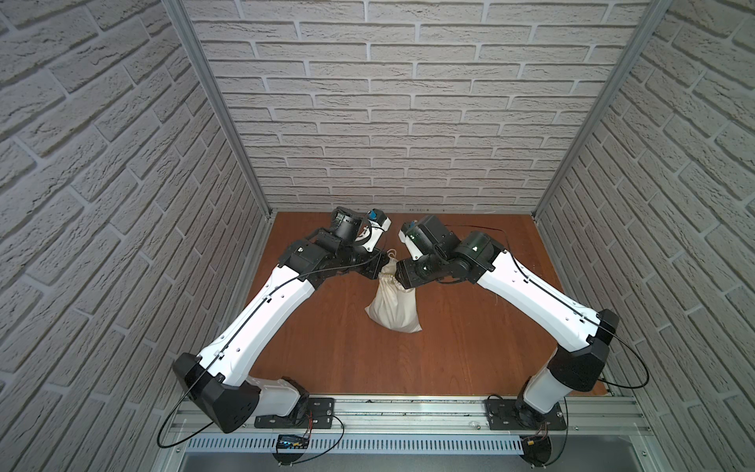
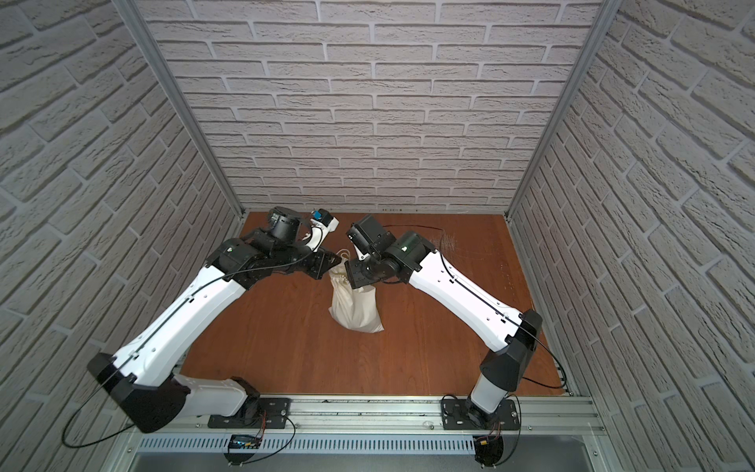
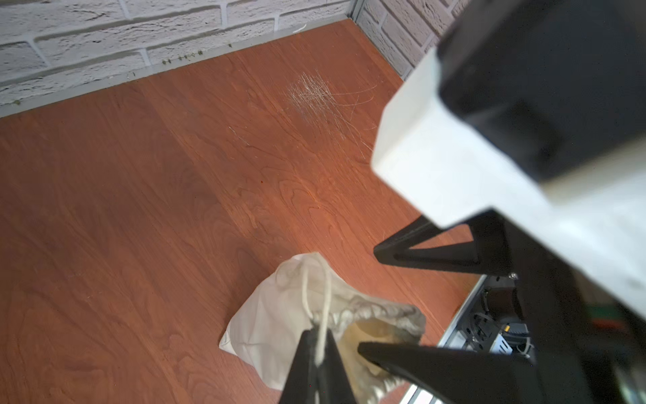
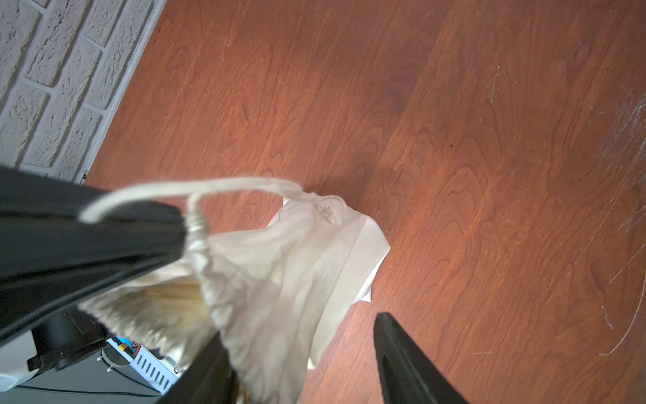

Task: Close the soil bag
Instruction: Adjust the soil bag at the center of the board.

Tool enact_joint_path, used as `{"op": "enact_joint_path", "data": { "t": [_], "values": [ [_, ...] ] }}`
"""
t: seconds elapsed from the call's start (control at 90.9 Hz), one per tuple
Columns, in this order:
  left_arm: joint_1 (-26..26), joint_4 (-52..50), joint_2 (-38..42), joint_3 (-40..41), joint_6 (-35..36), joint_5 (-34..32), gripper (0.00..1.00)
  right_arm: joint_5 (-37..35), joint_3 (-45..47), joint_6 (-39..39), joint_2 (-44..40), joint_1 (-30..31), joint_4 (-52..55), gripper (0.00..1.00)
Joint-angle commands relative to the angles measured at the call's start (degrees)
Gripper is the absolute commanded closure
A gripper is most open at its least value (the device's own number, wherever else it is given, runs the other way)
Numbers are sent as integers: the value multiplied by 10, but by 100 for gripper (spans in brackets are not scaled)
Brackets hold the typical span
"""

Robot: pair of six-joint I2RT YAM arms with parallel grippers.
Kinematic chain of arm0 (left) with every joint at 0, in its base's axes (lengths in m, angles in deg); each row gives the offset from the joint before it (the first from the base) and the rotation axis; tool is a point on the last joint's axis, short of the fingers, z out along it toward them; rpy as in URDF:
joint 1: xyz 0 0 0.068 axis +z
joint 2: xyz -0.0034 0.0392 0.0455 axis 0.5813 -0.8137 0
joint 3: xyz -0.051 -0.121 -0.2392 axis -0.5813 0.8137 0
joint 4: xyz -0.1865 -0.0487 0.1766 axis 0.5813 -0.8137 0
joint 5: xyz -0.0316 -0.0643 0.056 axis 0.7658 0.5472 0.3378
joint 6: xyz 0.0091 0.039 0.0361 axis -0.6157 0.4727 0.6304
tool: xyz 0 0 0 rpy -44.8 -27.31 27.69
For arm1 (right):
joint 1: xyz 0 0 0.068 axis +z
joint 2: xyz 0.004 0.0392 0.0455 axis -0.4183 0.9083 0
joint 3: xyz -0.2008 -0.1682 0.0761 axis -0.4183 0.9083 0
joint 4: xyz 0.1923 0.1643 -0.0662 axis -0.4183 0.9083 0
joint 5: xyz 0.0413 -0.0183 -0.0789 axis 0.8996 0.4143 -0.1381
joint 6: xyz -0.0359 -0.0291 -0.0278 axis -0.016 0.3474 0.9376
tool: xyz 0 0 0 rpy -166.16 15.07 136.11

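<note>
Cream soil bag (image 1: pixel 394 304), cord (image 4: pixel 227 184) pinched in left end effector (image 3: pixel 318 337).

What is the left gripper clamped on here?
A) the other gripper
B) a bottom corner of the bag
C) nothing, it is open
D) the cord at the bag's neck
D: the left gripper is shut with the cord pinched between its fingers, at the gathered neck of the bag.
</note>
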Motion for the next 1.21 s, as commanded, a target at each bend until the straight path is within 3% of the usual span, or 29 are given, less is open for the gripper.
{"op": "enact_joint_path", "data": {
  "t": [0.0,0.044,0.132,0.176,0.33,0.506,0.693,0.935,1.034,1.111,1.199],
  "values": [
    [-1,44,33,23,-42,-25,99,9,7,-18,-10,-2,15,44],
    [-1,43,41,26,-42,-28,99,7,9,-17,-12,-2,17,53],
    [0,36,51,26,-40,-40,99,-4,8,-13,-15,-2,22,90],
    [3,30,53,24,-37,-47,99,-21,5,-10,-19,-3,26,96],
    [22,6,59,3,-29,-77,100,-120,-52,15,-45,-13,68,97],
    [40,7,76,-9,-35,-66,99,-112,-100,52,-63,-36,100,97],
    [36,80,92,57,-90,-6,91,-62,-13,68,-97,-39,47,97],
    [27,156,133,167,-140,-53,88,-35,71,80,-114,-49,11,97],
    [27,156,132,170,-139,-47,75,-19,83,88,-112,-49,5,97],
    [27,160,140,170,-146,-55,43,-9,90,84,-112,-49,-2,97],
    [27,172,161,184,-162,-60,29,9,107,61,-117,-49,-23,97]
  ]
}}
